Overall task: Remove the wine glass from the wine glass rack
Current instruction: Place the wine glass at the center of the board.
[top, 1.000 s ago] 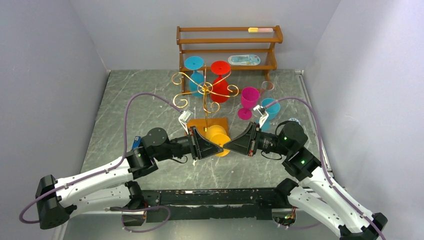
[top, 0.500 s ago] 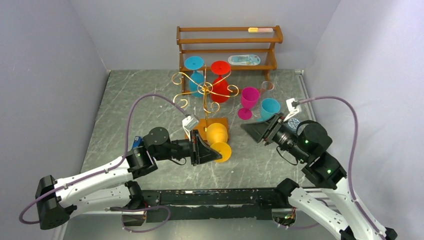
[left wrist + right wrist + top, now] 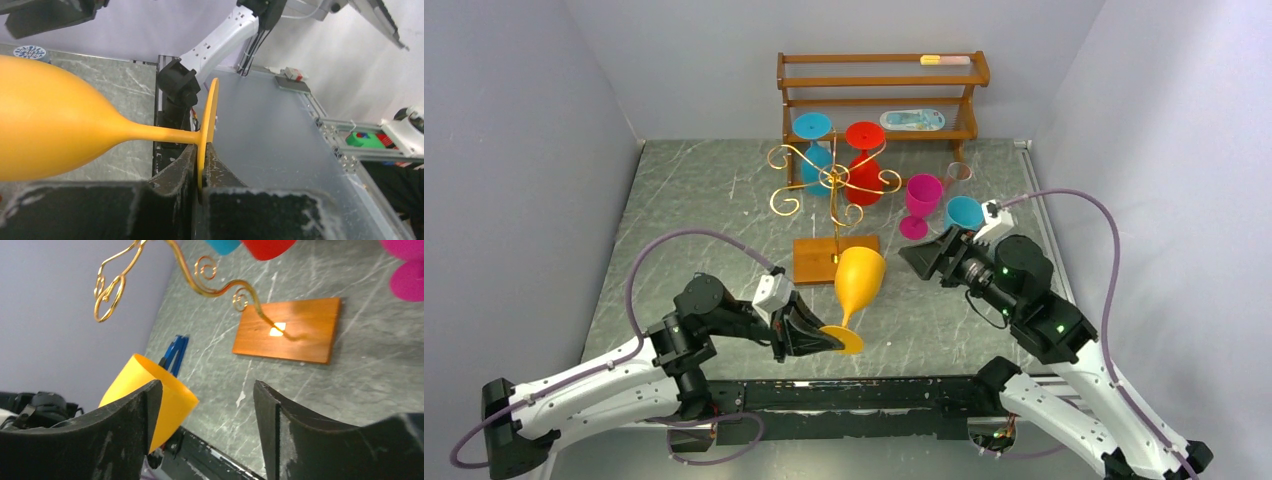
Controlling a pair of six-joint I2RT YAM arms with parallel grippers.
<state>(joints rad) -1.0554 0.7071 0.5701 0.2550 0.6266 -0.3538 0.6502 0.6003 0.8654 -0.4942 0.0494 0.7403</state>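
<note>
The left pincer (image 3: pixel 200 156) is closed tight on the rim of the round foot of the orange-yellow wine glass (image 3: pixel 860 275). The foot stands edge-on between its two fingers. From that grip the stem and bowl lean up and away from the pincer. The glass is clear of the wine glass rack (image 3: pixel 834 180), and its bowl hangs just beside the near right corner of the rack's square wooden base. The foot is clear of the desk (image 3: pixel 694 220).

Just beyond the bowl, the rack's thin gold pole rises from that base to its curled wire arms. A blue wine glass (image 3: pixel 812 127) and a red wine glass (image 3: pixel 864 136) hang there upside down, feet uppermost.

The right pincer (image 3: pixel 207 388) is spread wide with nothing between its fingers. It points toward the orange-yellow glass from the right of it and is apart from it. Close behind this pincer a magenta wine glass (image 3: pixel 922 195) and a second blue glass (image 3: pixel 965 212) stand upright on the desk.

Farther out, against the back wall, stands a three-tier brown wooden shelf (image 3: pixel 879 80) with a pale flat item on its top tier and an oval packet on its middle tier.

The desk is a grey-green slab with white marble veining, dull rather than glossy. Plain pale lavender-grey walls (image 3: pixel 524 150) enclose it on the left, back and right.
</note>
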